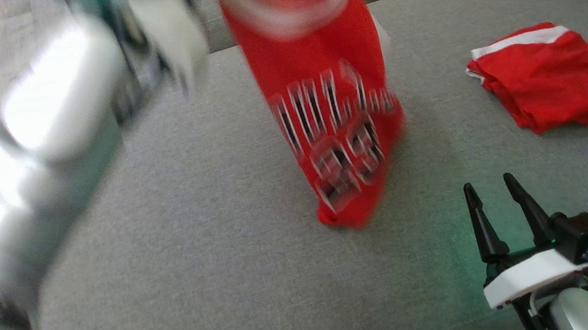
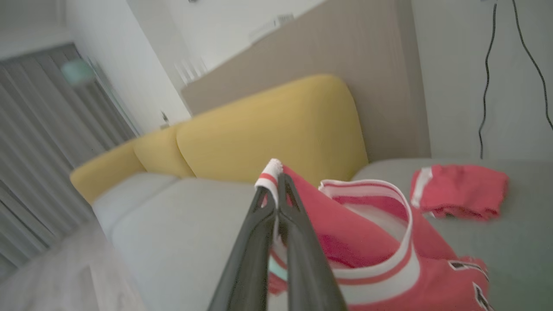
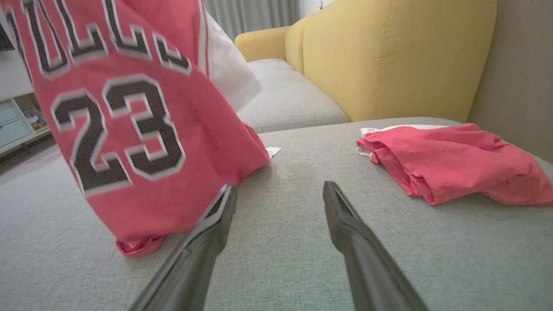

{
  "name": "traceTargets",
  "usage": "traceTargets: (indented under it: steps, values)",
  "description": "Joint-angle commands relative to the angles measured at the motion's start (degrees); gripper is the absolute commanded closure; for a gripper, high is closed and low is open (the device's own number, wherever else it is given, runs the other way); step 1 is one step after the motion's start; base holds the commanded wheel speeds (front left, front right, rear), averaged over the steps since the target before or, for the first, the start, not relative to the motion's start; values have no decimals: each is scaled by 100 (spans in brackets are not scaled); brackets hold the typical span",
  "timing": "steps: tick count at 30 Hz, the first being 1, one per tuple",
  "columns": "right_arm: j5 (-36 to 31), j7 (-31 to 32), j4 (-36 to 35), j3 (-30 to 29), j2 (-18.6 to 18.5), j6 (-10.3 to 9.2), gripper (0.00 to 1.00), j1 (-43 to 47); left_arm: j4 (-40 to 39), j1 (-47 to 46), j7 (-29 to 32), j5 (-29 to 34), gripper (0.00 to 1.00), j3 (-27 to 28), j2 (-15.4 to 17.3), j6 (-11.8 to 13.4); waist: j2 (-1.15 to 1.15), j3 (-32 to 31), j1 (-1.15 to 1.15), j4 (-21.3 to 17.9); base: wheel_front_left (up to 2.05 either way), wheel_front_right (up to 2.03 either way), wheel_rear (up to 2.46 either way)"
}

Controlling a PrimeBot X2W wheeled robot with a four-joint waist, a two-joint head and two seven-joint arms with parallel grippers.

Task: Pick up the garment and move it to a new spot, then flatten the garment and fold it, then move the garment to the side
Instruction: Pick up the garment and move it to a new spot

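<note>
Dangling from the left hand (image 2: pixel 276 181), the jersey (image 1: pixel 320 102) looks blurred.

Head cam is looking steeply down on the grey fabric sofa seat (image 1: pixel 200 262). Left wrist cam is peering from higher up toward the mustard-yellow padded backrest (image 2: pixel 276 129). Right wrist cam is skimming low and close over that seat. All three are catching the hanging red numbered jersey (image 1: pixel 317 75) and the crumpled white-trimmed red cloth (image 1: pixel 553 83).
</note>
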Motion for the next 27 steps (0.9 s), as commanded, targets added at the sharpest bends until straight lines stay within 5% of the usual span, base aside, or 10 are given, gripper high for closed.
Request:
traceTargets:
  steps: [1,4,5,6,7,9,12,18,27]
  values:
    - [28,-16,-170,78,27,21,0,-61,-54,218,-103,-71,100,51,238,11,0,30,-1,62,0,0,0]
    - [24,-16,-100,67,32,21,0,-2,107,1229,-410,-81,100,-202,217,210,0,-20,-1,168,0,0,0]
    - [19,-16,-91,36,31,21,0,32,183,1612,-551,-106,75,-257,166,351,0,-59,-1,219,0,0,0]
    - [11,-16,-85,20,31,21,0,70,277,2002,-694,-143,13,-302,109,492,0,-105,-1,270,0,0,0]
    - [4,-16,-77,11,28,21,0,113,377,2380,-857,-197,0,-316,51,650,0,-153,-1,314,0,0,0]
    - [2,-16,-74,-1,28,21,0,156,477,2723,-1012,-235,0,-317,-1,817,0,-191,-1,363,0,0,0]
    - [6,-16,-39,-11,12,21,0,296,622,3947,-1386,-593,0,208,-217,1536,0,-370,-1,556,0,0,0]
    - [59,-16,-56,-228,15,21,0,698,-1110,5969,-1408,107,0,2345,-369,2279,0,-729,-1,1000,0,0,0]
    - [18,-16,-295,-358,81,21,0,1301,-2964,8356,-1409,1858,0,4270,-1002,2228,0,-1223,-1,1378,0,0,0]
